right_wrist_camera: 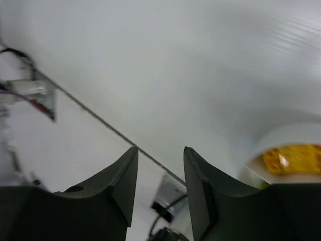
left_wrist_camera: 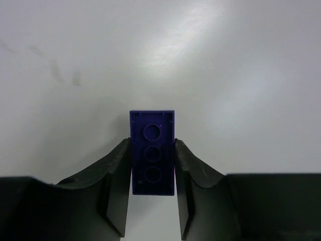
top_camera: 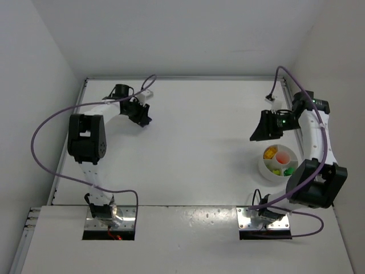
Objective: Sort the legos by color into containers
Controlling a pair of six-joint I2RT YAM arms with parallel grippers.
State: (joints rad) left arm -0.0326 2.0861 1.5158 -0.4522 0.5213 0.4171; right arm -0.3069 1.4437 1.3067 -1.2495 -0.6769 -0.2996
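White walls close round a plain white table (top_camera: 199,142), and I see no loose brick on it from above. I judge the step in hand to be a pick-up. The left gripper (top_camera: 142,119) is down a bit left of the middle of the table. Its wrist camera shows a dark blue brick (left_wrist_camera: 152,150) lying underside up between the fingers (left_wrist_camera: 118,170), which are drawn in narrow against both long sides. I take it as gripped, though I cannot tell whether it has left the surface. The dish (top_camera: 263,169) sits on the right side, well apart from that brick and close to the right arm. Its compartments hold yellow, red-orange and green pieces, and I make out no blue one among them. The next move calls for a straight lift, a carry to mid-table, and a handover to the right gripper; which dish section is free I cannot settle from these views. The right gripper (top_camera: 258,134) hangs just beyond the dish, jaws partly apart with nothing between them. It would need to meet the left gripper and take the brick. Only the left wrist view shows the blue brick, since the top view hides it under the gripper. Only the top view shows the gap to the dish. The right wrist view is blurred and gives just the dish edge and a yellow brick (right_wrist_camera: 293,158) inside.
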